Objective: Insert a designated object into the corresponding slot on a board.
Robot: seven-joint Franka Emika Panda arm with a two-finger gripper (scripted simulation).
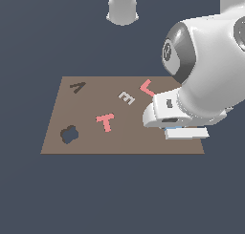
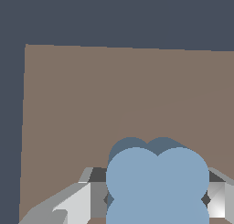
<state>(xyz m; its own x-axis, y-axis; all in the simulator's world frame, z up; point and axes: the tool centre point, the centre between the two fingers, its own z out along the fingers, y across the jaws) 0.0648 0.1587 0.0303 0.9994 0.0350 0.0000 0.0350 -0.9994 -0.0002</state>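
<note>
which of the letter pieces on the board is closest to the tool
The pink L, near the board's far edge on the exterior view's right. It lies just beside the arm; the grey E and pink T sit farther toward the left.

The flat brown rectangular board lies open around the dark lobed cloud-shaped recess. Toward the exterior view's right of that recess lie the pink T letter, the grey E letter and the pink L letter; the bulky white arm looms beyond them.
</note>
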